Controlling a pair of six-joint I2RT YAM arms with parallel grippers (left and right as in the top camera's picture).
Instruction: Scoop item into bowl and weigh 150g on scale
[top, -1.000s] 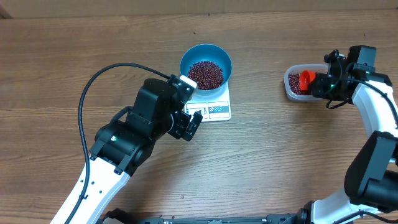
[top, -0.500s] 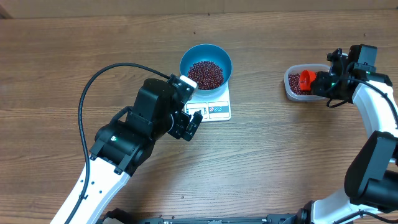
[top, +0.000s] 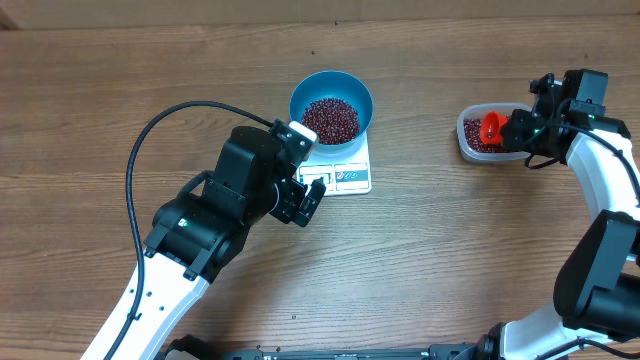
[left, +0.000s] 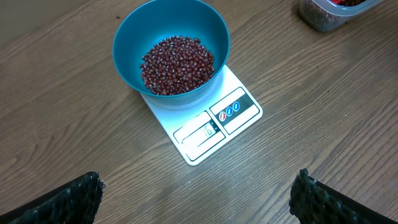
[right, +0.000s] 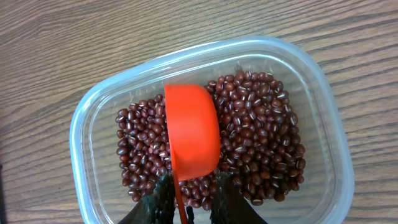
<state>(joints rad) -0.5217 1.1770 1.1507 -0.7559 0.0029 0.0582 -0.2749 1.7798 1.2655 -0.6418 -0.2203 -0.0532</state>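
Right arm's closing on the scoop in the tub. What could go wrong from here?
1. The right gripper is still closing on the thin handle of the orange scoop; it may twist in the beans and spill on the way to the bowl.
2. Nothing holds the clear tub; a push might slide it.
3. The open left gripper hangs near the scale; a nudge could spoil the reading.

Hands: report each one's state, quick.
Left hand: open, empty.
Right hand: closing on the orange scoop handle, over the tub of beans.
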